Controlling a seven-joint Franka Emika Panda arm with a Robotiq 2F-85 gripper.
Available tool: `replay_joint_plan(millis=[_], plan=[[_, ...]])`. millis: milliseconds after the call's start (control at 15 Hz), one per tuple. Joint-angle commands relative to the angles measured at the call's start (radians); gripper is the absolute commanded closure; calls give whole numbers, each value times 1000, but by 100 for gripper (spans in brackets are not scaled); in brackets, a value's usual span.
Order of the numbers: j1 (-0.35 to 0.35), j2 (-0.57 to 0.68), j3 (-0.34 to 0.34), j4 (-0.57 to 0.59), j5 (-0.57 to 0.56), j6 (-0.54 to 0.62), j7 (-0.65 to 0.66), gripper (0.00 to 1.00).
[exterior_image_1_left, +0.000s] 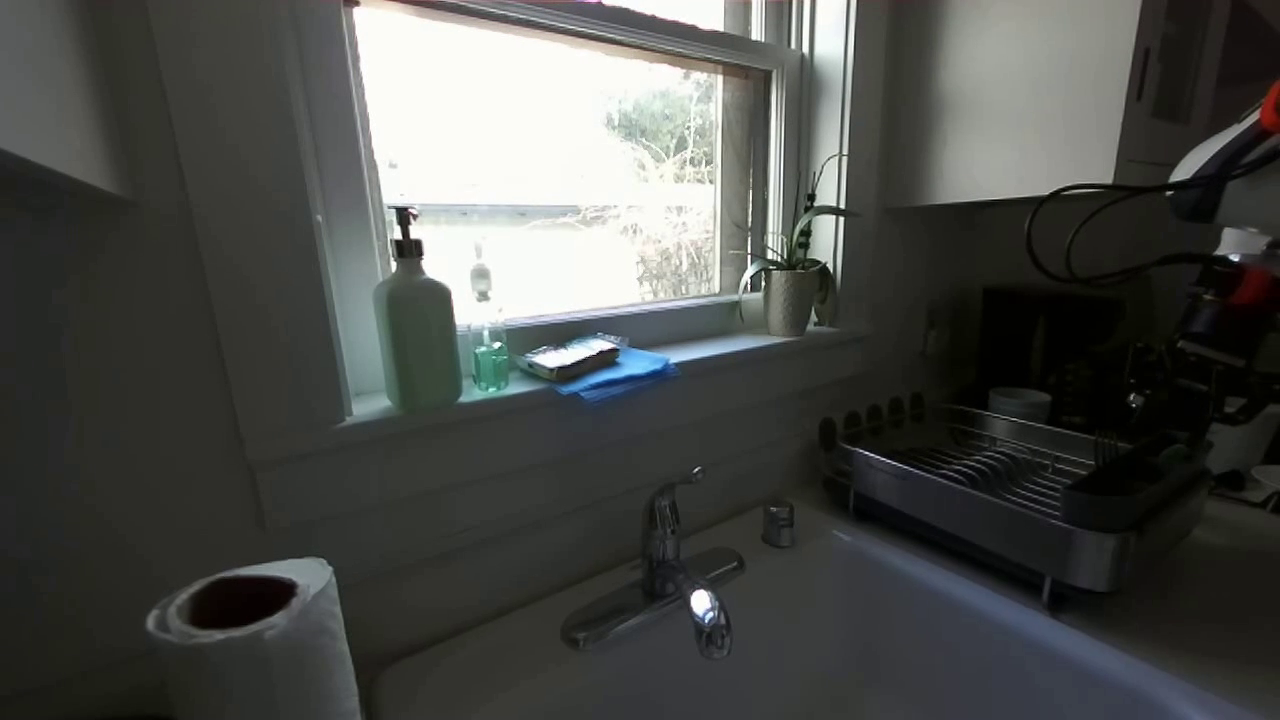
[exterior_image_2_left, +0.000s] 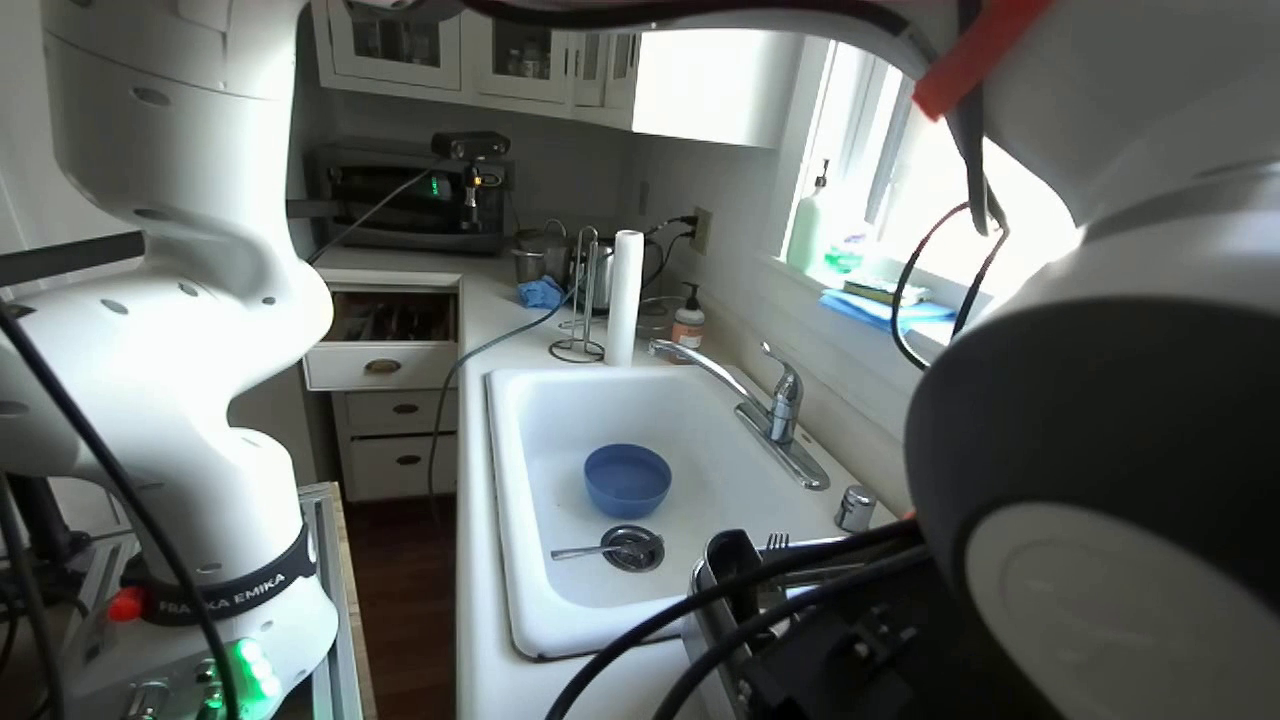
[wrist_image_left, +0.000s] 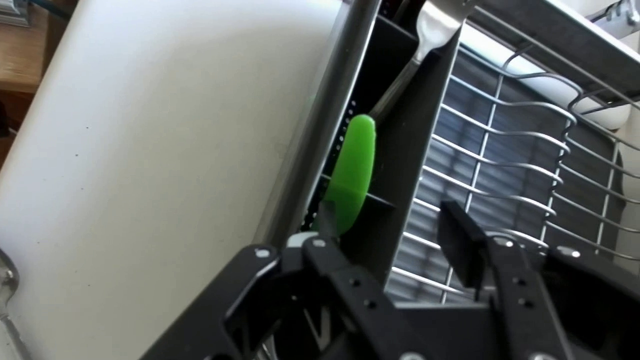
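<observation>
My gripper (wrist_image_left: 392, 225) stands open in the wrist view, with nothing gripped between its fingers. The left finger overlaps the lower end of a bright green utensil (wrist_image_left: 354, 160); whether they touch I cannot tell. That utensil lies in a dark cutlery holder (wrist_image_left: 400, 200), its lower end partly behind the finger. Farther up the same holder a metal fork (wrist_image_left: 436, 30) leans with its tines upward. Over the wire dish rack (wrist_image_left: 500, 160) hangs the right finger. In an exterior view the dark gripper is hard to make out at the right edge, above the rack (exterior_image_1_left: 960, 505).
A pale counter (wrist_image_left: 175, 125) runs beside the rack, with a metal utensil (wrist_image_left: 7, 285) at its edge. The white sink (exterior_image_2_left: 540, 580) holds a blue bowl (exterior_image_2_left: 627, 485) and cutlery (exterior_image_2_left: 585, 551) by the drain. A faucet (exterior_image_2_left: 785, 400) and paper towel roll (exterior_image_1_left: 265, 650) stand nearby.
</observation>
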Motion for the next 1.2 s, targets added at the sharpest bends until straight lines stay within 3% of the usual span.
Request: replay_joint_plan(millis=[0,133,533,1133], plan=[[-15,13,22,21,30,-3,-2,12],[-10,-4,24,6,14,2,-3,0],[3,-55,24,-45,-17,13,-17,0],[53,-134,40,-125,-50,117,-193,0]])
